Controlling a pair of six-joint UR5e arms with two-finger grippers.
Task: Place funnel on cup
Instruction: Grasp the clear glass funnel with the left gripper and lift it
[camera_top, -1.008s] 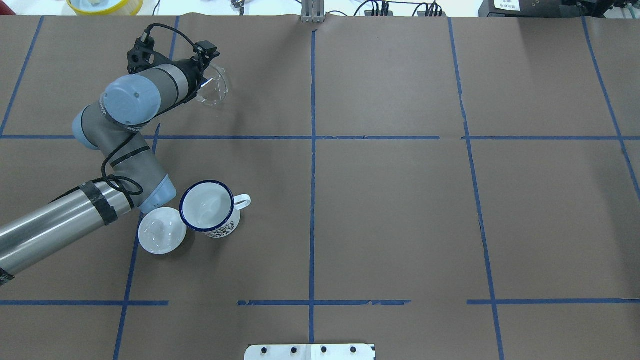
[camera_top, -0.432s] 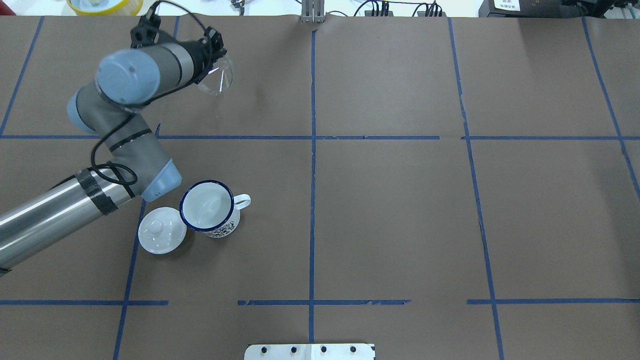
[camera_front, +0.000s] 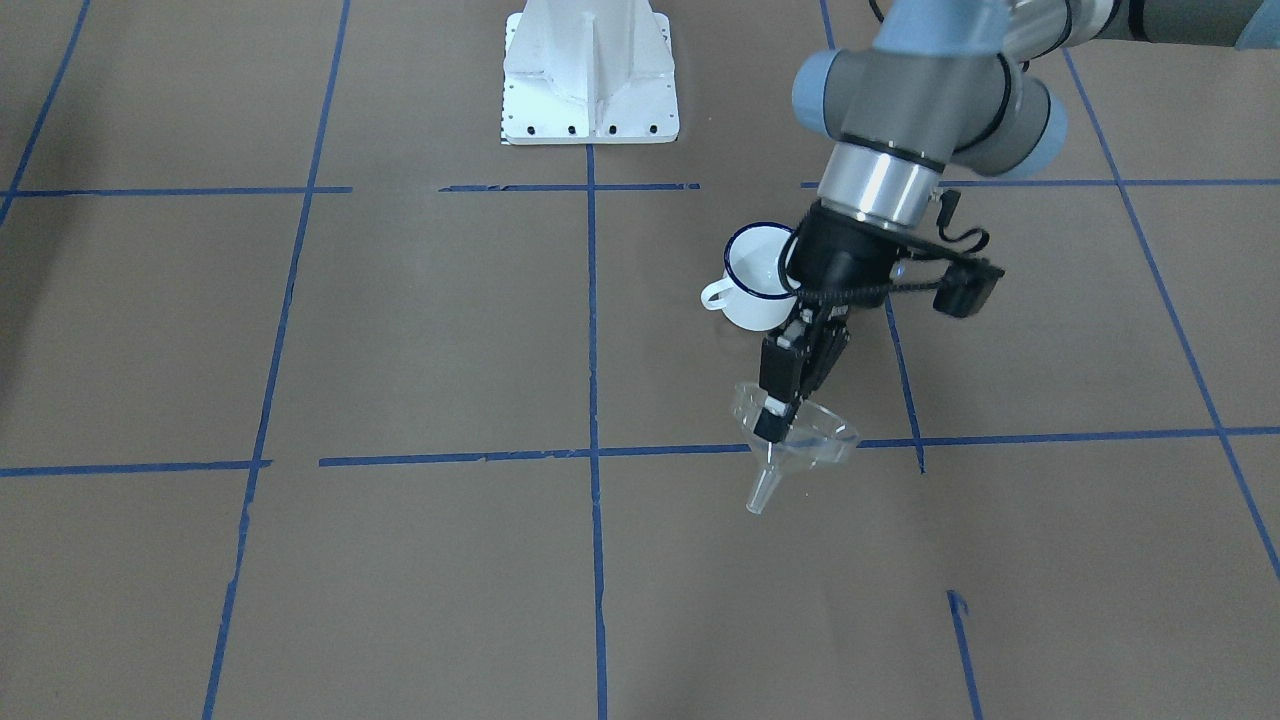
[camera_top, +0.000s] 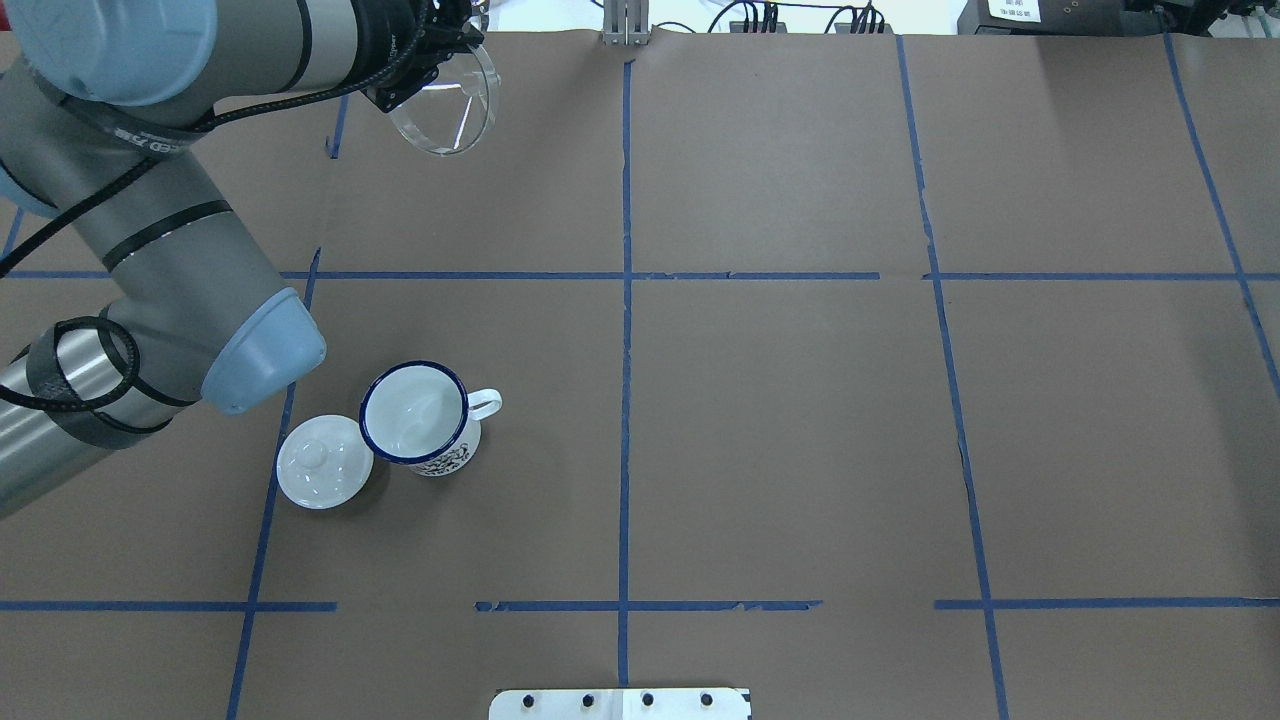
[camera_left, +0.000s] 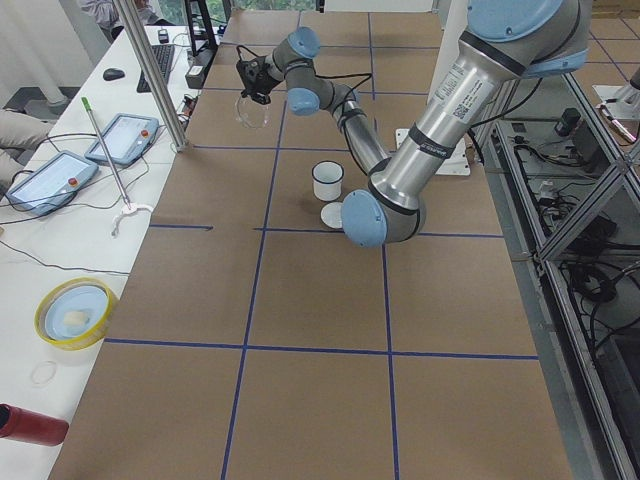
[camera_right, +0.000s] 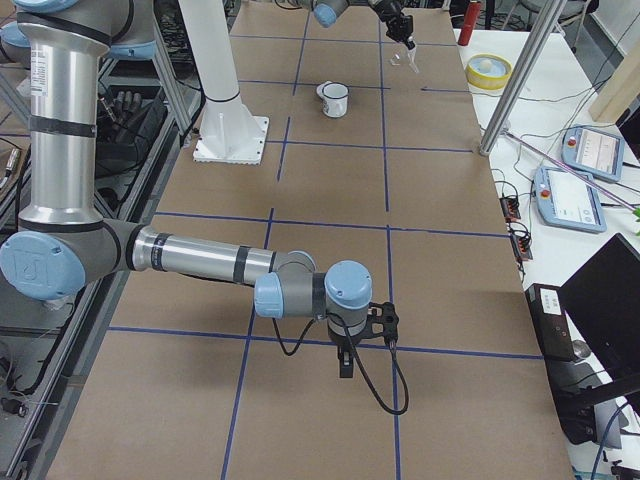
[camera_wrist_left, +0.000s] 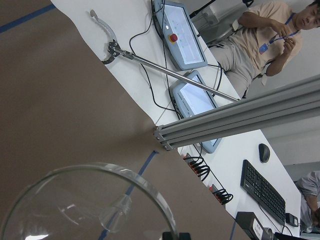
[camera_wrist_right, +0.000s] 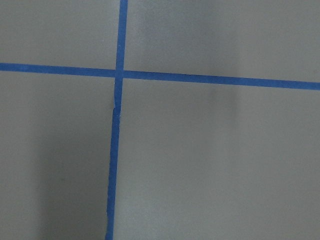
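The clear funnel hangs in the air, mouth tilted and spout down, with my left gripper shut on its rim. It also shows in the overhead view near the table's far edge and in the left wrist view. The white cup with a dark blue rim stands upright on the table, handle to the view's right, well apart from the funnel. It also shows in the front-facing view, partly behind my wrist. My right gripper is low over the table, far from both; I cannot tell whether it is open or shut.
A round white knobbed lid lies touching the cup's left side. The white base plate is at the near edge. An aluminium post, tablets and a yellow bowl stand on the side bench beyond the table.
My left arm has risen, carrying the funnel up and toward the table's far edge; the funnel has left the table. The cup and lid have not moved.
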